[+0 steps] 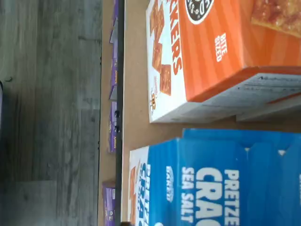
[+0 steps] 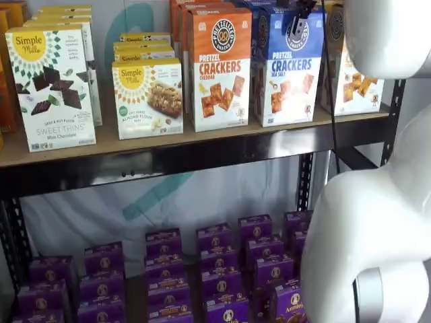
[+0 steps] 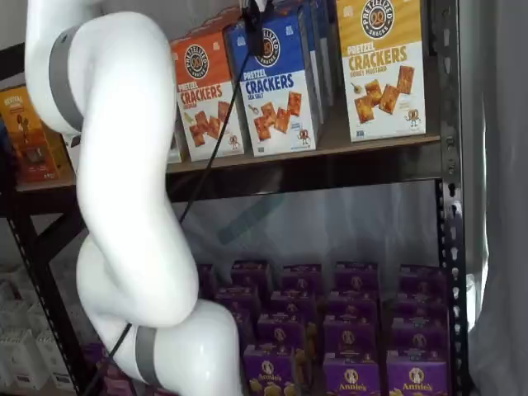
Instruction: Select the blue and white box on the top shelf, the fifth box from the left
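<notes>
The blue and white box [image 2: 289,64] stands upright on the top shelf [image 2: 168,145], between an orange-topped Cheddar box [image 2: 219,67] and a yellow-topped box. It also shows in a shelf view [image 3: 276,82], and in the wrist view [image 1: 225,183] its blue top lies close below the camera. My gripper [image 2: 299,19] hangs at the box's upper front edge, with a cable beside it. Only its black fingers show, also in a shelf view [image 3: 254,25]. No gap between them is plain, and I cannot tell whether they touch the box.
The yellow-topped cracker box [image 3: 381,66] stands right of the blue one, near a black upright [image 3: 450,165]. Simple Mills boxes [image 2: 54,87] fill the shelf's left. Small purple boxes [image 2: 215,269] fill the lower level. My white arm [image 3: 124,206] stands in front of the shelves.
</notes>
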`<state>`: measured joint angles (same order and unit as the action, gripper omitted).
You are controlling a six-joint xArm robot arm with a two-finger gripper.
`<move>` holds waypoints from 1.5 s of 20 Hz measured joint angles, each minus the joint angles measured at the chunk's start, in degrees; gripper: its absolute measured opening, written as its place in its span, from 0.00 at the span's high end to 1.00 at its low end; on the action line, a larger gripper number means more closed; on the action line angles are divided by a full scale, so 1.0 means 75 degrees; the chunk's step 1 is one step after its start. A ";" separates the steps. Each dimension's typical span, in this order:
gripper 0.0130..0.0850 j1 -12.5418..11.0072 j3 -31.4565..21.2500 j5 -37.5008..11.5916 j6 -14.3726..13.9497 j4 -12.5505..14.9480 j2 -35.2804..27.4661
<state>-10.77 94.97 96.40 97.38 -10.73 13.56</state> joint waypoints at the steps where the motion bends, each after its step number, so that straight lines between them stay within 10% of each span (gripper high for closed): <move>1: 0.00 -0.0011 0.0004 0.0009 0.0005 -0.0012 -0.0003; 11: 0.28 -0.0081 0.0150 0.0196 0.0038 -0.0080 -0.0074; 30: 0.39 -0.0221 0.0217 0.0585 0.0017 -0.0366 0.0094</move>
<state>-12.43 96.59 100.79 97.50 -13.47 14.27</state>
